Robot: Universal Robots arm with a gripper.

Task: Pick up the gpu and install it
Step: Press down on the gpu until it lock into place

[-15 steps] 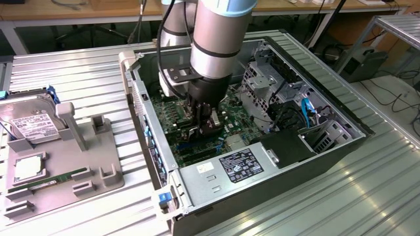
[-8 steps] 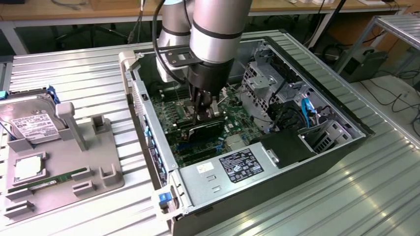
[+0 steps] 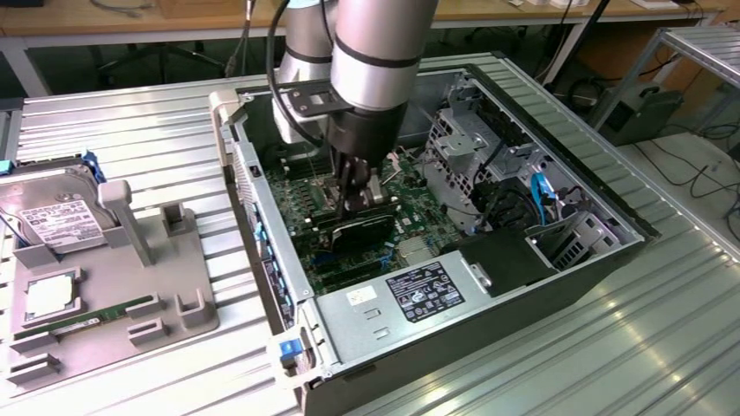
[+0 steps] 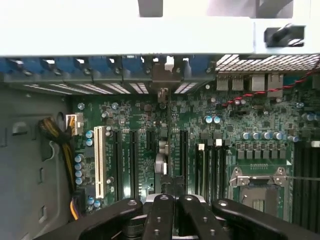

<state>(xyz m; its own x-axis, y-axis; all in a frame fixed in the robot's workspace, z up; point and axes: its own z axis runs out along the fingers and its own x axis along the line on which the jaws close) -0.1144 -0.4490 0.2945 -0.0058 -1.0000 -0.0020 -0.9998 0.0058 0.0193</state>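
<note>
The gpu [image 3: 350, 234], a black heatsink on a green board, stands on edge on the motherboard [image 3: 411, 217] inside the open computer case [image 3: 578, 260]. My gripper [image 3: 360, 198] reaches straight down into the case and is shut on the card's upper edge. In the wrist view the black fingers [image 4: 161, 215] meet over the gpu [image 4: 161, 167], seen edge-on as a thin strip. It runs between the long black expansion slots toward its silver bracket [image 4: 165, 75] at the case's rear wall.
A grey fixture tray [image 3: 173, 303] on the exterior view's left holds a hard drive [image 3: 52, 217], a CPU [image 3: 48, 295] and a RAM stick [image 3: 87, 316]. The power supply [image 3: 422, 290], the drive cage [image 3: 463, 147] and blue cables [image 3: 538, 195] crowd the case. The CPU socket [image 4: 257, 182] lies beside the slots.
</note>
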